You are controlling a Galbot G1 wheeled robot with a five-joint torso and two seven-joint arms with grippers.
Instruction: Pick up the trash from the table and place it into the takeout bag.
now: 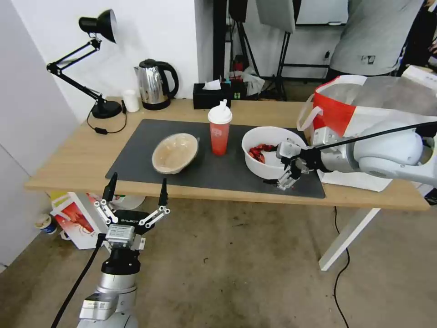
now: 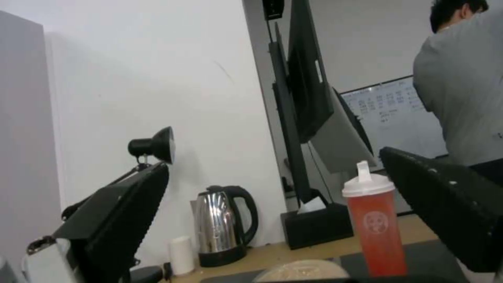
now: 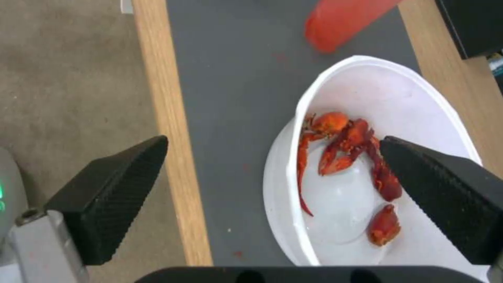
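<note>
My right gripper sits at the near-right rim of the white bowl, jaws spread wide. Wrist view: 1 finger hangs over the bowl's inside by the red scraps, the other finger is out past the table's near edge, so the rim wall lies between them, roughly midway. No contact that I can see yet.

Right arm is clearly the nearer one to the bowl. Left gripper is parked above table height in front of the table, jaws also apart, pointing up.

The takeout bag stands just right of the bowl, mouth open, behind my right forearm.

The red cup is left of the bowl, tan paper bowl further left, all 3 on the grey mat. Kettle, lamp and tissue box sit at the far edge, out of the way.

Risk, I judge: scraps spill if the bowl tilts.
</note>
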